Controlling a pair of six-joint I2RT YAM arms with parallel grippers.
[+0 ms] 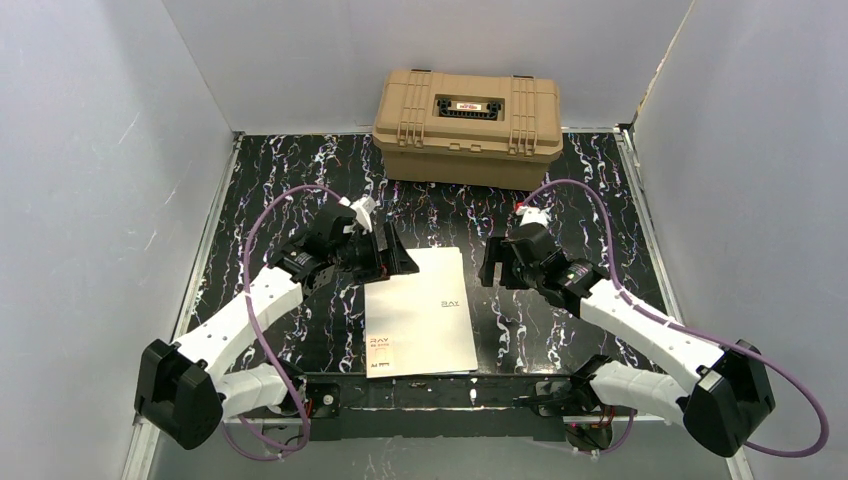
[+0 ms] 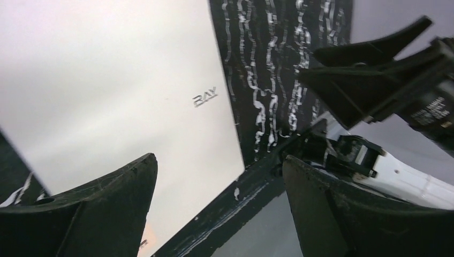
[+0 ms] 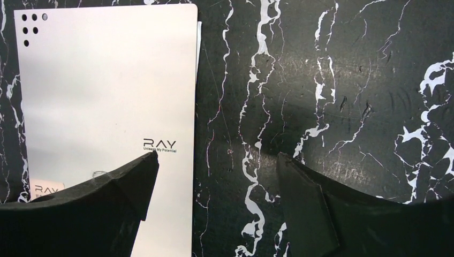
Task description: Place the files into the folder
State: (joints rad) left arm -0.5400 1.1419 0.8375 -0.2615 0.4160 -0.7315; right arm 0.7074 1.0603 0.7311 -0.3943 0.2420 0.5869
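While flat cream-beige folder [image 1: 420,310] lies closed mid black marbled tabletop [image 1: 600,200], top view: left claw [image 1: 396,255] over its far-left corner, right claw [image 1: 490,262] just beside. L wrist: jaws wide, empty. R wrist: same, over bare tabletop

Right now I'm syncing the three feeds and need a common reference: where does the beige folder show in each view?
Top external: the folder lies flat at the centre, toward the bottom of the picture.
Left wrist: the folder fills the upper left.
Right wrist: the folder takes up the left side, running from the top to the bottom edge.
Shared landmark: the dark RAY print on its cover shows in all three.
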